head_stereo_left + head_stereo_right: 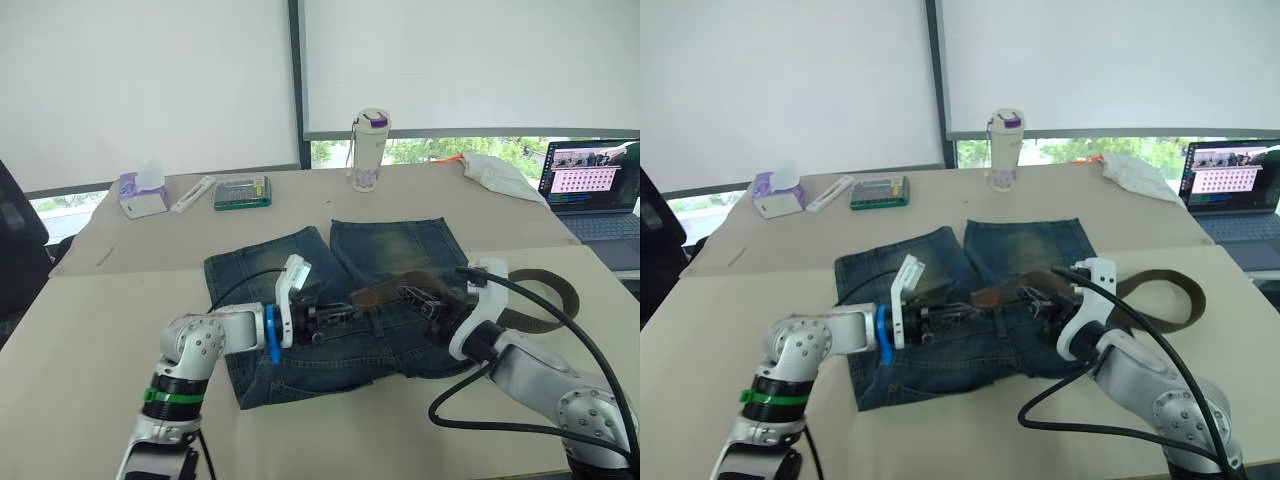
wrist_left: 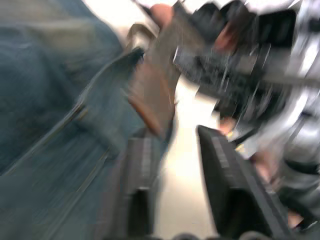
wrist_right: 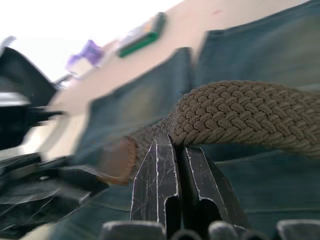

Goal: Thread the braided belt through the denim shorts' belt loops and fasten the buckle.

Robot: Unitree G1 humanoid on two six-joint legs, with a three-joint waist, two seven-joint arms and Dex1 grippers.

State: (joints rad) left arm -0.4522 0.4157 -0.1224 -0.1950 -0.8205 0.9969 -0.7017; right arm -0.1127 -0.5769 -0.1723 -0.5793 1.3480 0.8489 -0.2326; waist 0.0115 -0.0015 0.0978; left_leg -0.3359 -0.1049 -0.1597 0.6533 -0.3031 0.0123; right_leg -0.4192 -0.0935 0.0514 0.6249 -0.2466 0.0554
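1. You see the denim shorts (image 1: pixel 340 300) lying flat on the tabletop (image 1: pixel 100 340), with the two legs pointing away from the robot and the waistband on the near side.
2. The braided belt (image 1: pixel 385 292) lies across the waistband area; its long part runs to the robot's right and makes a loop (image 1: pixel 545 300) on the bare tabletop beside the shorts.
3. Your right tool (image 3: pixel 176 150) is clamped on the braided belt; in the right wrist view its two fingers (image 3: pixel 155 175) stand pressed together just under the woven strap, near the smooth brown leather end.
4. Your left tool (image 2: pixel 172 175) is at the waistband, facing the right tool; its fingers (image 2: pixel 225 185) are apart, and both are in the air above the denim.
5. At the far side of the tabletop you see a bottle (image 1: pixel 369 150), a calculator (image 1: pixel 241 192), a tissue box (image 1: pixel 142 192) and a laptop (image 1: pixel 592 185).
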